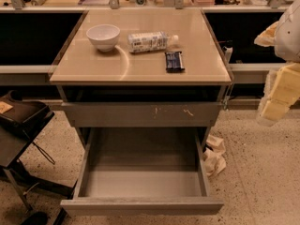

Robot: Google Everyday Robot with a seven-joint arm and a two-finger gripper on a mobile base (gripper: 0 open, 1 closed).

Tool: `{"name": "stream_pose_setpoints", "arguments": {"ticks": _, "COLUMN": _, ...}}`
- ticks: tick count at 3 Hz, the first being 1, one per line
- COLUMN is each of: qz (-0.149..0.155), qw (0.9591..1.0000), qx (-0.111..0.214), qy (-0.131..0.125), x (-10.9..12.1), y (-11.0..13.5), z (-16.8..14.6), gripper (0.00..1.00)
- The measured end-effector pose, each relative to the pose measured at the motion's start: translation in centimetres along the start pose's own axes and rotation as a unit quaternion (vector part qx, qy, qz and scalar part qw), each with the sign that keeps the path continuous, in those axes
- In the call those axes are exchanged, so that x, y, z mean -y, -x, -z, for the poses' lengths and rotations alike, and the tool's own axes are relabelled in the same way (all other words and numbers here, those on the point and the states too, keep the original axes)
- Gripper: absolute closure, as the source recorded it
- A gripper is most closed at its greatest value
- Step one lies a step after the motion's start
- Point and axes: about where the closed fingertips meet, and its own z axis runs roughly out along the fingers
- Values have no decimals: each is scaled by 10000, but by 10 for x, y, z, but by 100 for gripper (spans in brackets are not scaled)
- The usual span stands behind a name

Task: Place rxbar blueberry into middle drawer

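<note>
The rxbar blueberry (174, 61) is a small dark blue bar lying flat on the beige cabinet top (140, 71), near its right front. The middle drawer (140, 205) is pulled far out below, and its smooth grey floor is bare. My gripper (271, 109) hangs at the right edge of the camera view. It is off to the right of the cabinet, above the level of the top, well apart from the bar, and nothing shows in it.
A white bowl (103, 35) and a white-labelled plastic bottle (150, 41) lying on its side sit behind the bar. The scratched upper drawer front (140, 114) is above the open drawer. Crumpled paper (213, 158) lies on the floor at right. A black chair (21, 121) stands at left.
</note>
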Motion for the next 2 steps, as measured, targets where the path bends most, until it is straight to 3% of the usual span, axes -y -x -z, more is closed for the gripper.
{"name": "stream_pose_setpoints", "arguments": {"ticks": 1, "qz": 0, "qw": 10000, "qx": 0, "qy": 0, "x": 0, "y": 0, "z": 0, "gripper": 0}}
{"name": "stream_pose_setpoints", "arguments": {"ticks": 2, "qz": 79, "qw": 9998, "qx": 167, "qy": -45, "x": 15, "y": 6, "z": -1, "gripper": 0}}
